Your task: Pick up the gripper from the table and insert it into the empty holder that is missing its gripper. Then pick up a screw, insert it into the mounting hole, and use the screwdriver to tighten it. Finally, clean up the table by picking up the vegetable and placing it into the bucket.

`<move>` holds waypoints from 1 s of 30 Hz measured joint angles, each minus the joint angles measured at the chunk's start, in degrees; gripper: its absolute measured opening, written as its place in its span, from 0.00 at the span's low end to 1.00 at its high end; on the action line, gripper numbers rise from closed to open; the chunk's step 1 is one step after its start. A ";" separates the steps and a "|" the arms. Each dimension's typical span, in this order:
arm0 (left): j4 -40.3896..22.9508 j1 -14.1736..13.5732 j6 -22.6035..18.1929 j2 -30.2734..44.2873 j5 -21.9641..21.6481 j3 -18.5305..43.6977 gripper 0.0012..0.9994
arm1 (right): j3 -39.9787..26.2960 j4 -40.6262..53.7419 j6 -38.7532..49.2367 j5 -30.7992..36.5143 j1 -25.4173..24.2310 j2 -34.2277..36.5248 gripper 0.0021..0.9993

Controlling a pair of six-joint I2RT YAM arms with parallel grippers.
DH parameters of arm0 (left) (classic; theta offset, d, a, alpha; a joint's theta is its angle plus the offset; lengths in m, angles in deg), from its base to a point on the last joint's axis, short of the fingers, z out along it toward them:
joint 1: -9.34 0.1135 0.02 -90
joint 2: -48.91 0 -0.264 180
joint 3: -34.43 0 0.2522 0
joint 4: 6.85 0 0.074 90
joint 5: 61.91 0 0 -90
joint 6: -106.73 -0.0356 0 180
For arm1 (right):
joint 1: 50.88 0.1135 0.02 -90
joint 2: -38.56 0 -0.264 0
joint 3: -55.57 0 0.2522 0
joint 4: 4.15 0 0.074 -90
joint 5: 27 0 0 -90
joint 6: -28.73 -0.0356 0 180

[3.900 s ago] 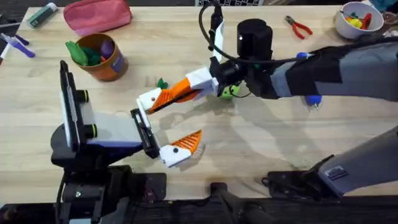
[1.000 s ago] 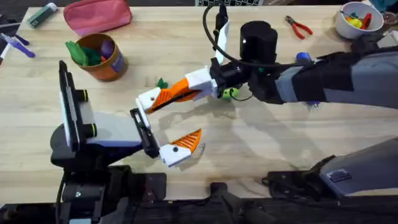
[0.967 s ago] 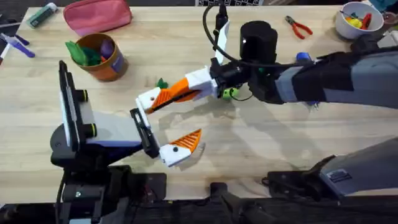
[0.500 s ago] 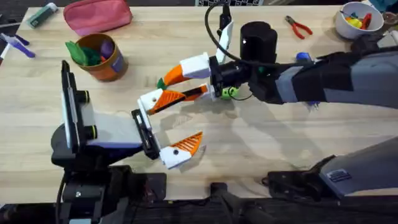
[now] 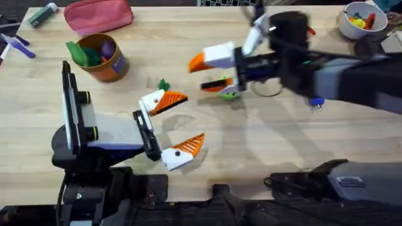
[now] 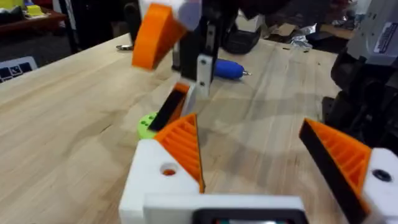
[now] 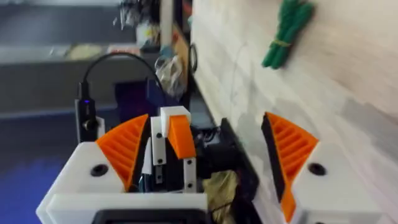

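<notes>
Retreating right, right gripper hangs wide open, clutching nothing.

right claw motion-blurred overhead, bucket contents unclear, white bowl cut by edge

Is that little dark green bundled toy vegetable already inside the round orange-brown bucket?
No, the dark green bundled toy vegetable lies on the bare wooden table, not inside the orange-brown bucket.

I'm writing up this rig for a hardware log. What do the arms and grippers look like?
Both arms are dark grey and black. Each gripper, left and right, has white block fingers with orange ribbed wedge pads. A black cable loops above the right gripper.
</notes>
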 joint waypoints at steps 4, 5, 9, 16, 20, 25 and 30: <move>0.00 0.00 -0.01 0.01 0.02 0.00 0.99 | -1.46 14.33 8.06 1.54 -5.47 -6.03 0.99; 0.00 0.00 -0.01 0.02 0.02 0.00 0.99 | -2.46 18.75 10.27 2.12 -6.47 -6.95 0.99; 0.00 0.00 -0.01 0.02 0.04 0.00 0.99 | -9.56 39.56 20.59 6.75 -9.30 -8.87 0.99; -0.02 0.00 -0.01 0.02 0.17 0.00 0.99 | -25.63 65.85 36.40 26.60 -9.27 -8.93 0.99; -0.02 0.00 -0.01 0.02 0.17 0.00 0.99 | -32.10 73.31 40.83 39.46 -6.67 -8.85 0.98; -0.02 0.00 -0.01 0.00 0.17 0.00 0.99 | -37.64 78.14 44.52 53.20 -0.07 -5.80 0.93; -0.02 0.00 -0.01 0.00 0.19 0.00 0.99 | -40.40 79.39 46.61 60.26 5.18 0.94 0.83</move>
